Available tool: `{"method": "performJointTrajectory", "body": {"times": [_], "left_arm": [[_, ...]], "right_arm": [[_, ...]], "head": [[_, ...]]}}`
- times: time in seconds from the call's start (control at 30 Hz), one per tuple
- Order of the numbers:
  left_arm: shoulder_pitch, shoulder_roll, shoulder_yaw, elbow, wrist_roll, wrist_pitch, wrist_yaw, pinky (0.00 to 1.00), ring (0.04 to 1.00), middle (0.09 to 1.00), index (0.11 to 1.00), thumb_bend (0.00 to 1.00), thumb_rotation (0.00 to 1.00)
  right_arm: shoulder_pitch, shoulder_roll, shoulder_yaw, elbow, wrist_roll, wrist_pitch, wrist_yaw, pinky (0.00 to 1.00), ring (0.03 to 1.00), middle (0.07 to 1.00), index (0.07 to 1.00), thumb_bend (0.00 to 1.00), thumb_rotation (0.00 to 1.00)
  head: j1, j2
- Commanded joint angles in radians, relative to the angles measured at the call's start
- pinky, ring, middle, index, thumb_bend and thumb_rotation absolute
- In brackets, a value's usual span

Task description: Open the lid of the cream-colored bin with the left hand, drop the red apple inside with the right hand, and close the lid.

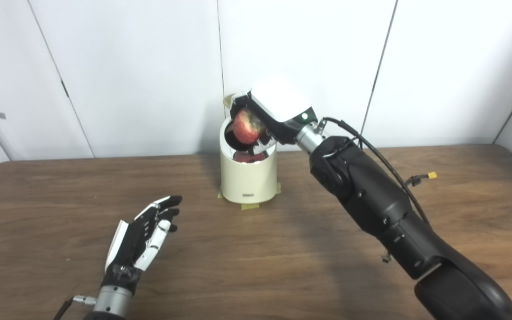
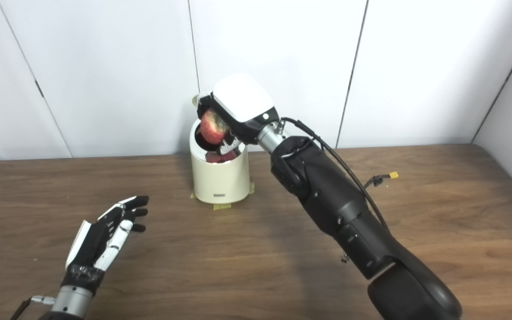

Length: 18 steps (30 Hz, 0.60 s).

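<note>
The cream-colored bin (image 1: pixel 248 178) stands at the back middle of the wooden table, taped down at its base, its mouth open. Only a sliver of its raised lid (image 1: pixel 229 100) shows behind my right hand. My right hand (image 1: pixel 278 111) hovers over the bin's mouth, shut on the red apple (image 1: pixel 247 126), which hangs just above the opening. A red reflection of the apple shows on the shiny inner wall below. My left hand (image 1: pixel 142 235) rests low over the table at the front left, open and holding nothing, well apart from the bin.
A black cable with a yellow connector (image 1: pixel 429 175) runs along my right forearm. White wall panels (image 1: pixel 149 66) stand close behind the bin. The table's back edge (image 1: pixel 105 158) runs along the wall.
</note>
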Motion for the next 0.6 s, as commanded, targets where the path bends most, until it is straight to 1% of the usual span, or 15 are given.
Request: {"method": "performJointTrajectory", "body": {"times": [0.0, 0.03, 0.07, 0.13, 0.33, 0.57], "left_arm": [[-0.029, 0.012, -0.001, -0.036, 0.006, -0.017, 0.004, 0.67, 0.804, 0.841, 0.801, 0.32, 0.78], [-0.029, 0.012, -0.001, -0.036, 0.005, -0.017, 0.003, 0.67, 0.805, 0.841, 0.802, 0.32, 0.78], [-0.028, 0.013, -0.001, -0.037, 0.006, -0.014, 0.003, 0.67, 0.805, 0.841, 0.802, 0.32, 0.77], [-0.028, 0.011, -0.002, -0.039, 0.008, -0.012, 0.004, 0.67, 0.803, 0.841, 0.802, 0.32, 0.77], [-0.029, 0.012, -0.004, -0.041, 0.014, -0.006, 0.006, 0.67, 0.802, 0.843, 0.801, 0.32, 0.78], [-0.03, 0.011, -0.005, -0.038, 0.011, -0.013, 0.007, 0.67, 0.803, 0.84, 0.8, 0.3, 0.76]], "right_arm": [[-0.037, -0.012, -0.011, -0.024, 0.01, 0.005, -0.013, 0.43, 0.52, 0.581, 0.487, 0.52, 0.15], [-0.037, -0.012, -0.01, -0.025, 0.009, 0.007, -0.012, 0.43, 0.518, 0.579, 0.516, 0.79, 0.17], [-0.037, -0.013, -0.01, -0.025, 0.007, 0.008, -0.012, 0.42, 0.516, 0.58, 0.526, 0.88, 0.17], [-0.037, -0.013, -0.009, -0.026, 0.005, 0.009, -0.011, 0.42, 0.512, 0.579, 0.537, 0.95, 0.17], [-0.039, -0.015, -0.008, -0.026, 0.0, 0.014, -0.003, 0.41, 0.5, 0.583, 0.538, 0.97, 0.16], [-0.043, -0.015, -0.01, -0.034, -0.007, 0.03, 0.025, 0.4, 0.496, 0.616, 0.571, 0.98, 0.17]], "head": [[-0.001, 0.001], [-0.001, 0.001], [-0.001, 0.002], [-0.001, 0.002], [-0.002, 0.002], [-0.002, 0.003]]}}
